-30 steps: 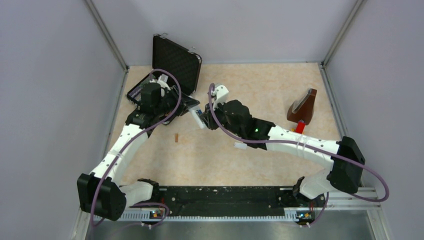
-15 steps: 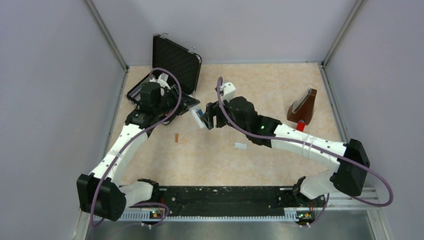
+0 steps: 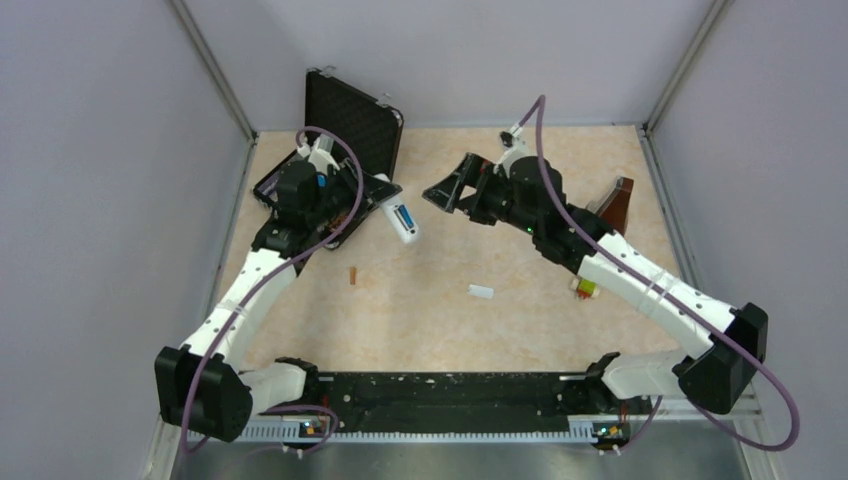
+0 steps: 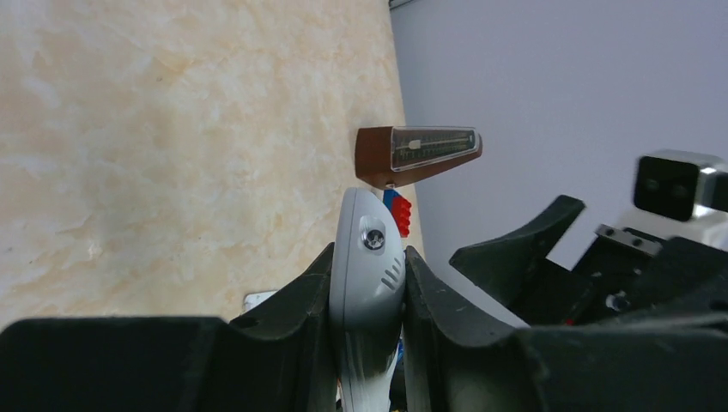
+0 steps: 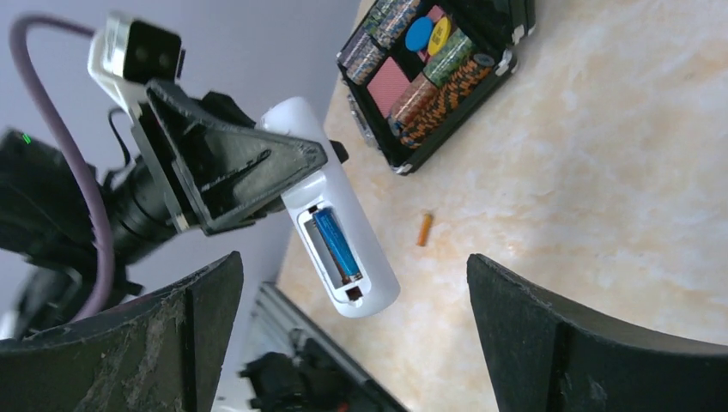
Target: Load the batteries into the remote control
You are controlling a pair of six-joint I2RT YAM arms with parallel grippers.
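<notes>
White remote control [image 3: 403, 222] pinched by left gripper [image 4: 367, 273], upper centre; blue battery [image 5: 336, 245] seated in slot. Orange battery [image 3: 353, 275] laid on tabletop [image 3: 500, 335] below-left. Right gripper [image 3: 449, 182] spread wide.

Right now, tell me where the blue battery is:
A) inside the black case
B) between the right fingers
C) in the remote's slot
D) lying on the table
C: the blue battery sits in the open slot of the remote control, which the left fingers hold above the table.
</notes>
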